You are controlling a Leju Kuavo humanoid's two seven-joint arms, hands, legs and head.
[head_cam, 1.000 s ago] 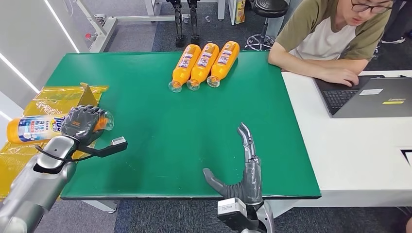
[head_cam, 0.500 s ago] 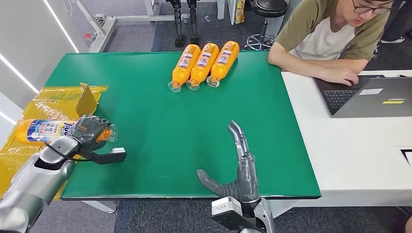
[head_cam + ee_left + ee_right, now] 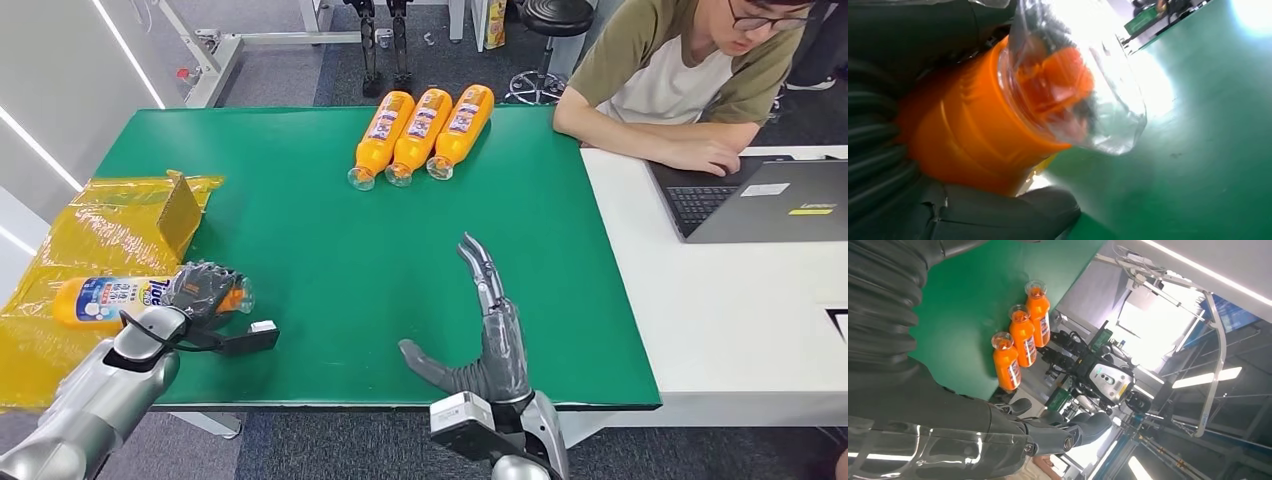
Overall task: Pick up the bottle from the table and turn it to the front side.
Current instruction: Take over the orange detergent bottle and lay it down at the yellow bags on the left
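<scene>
- The left robot hand [image 3: 203,289] is clamped on the bottle [image 3: 110,299] near its cap end; the right robot hand [image 3: 482,330] is spread, empty.
- The bottle looks stiff, smooth, probably slippery; a grip around the orange neck seems safest.

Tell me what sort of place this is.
Probably a robotics lab or test workspace. A green-covered table holds three orange plastic bottles lined up side by side, a person works at a grey laptop on the adjoining white desk, and another robot stands behind.
</scene>
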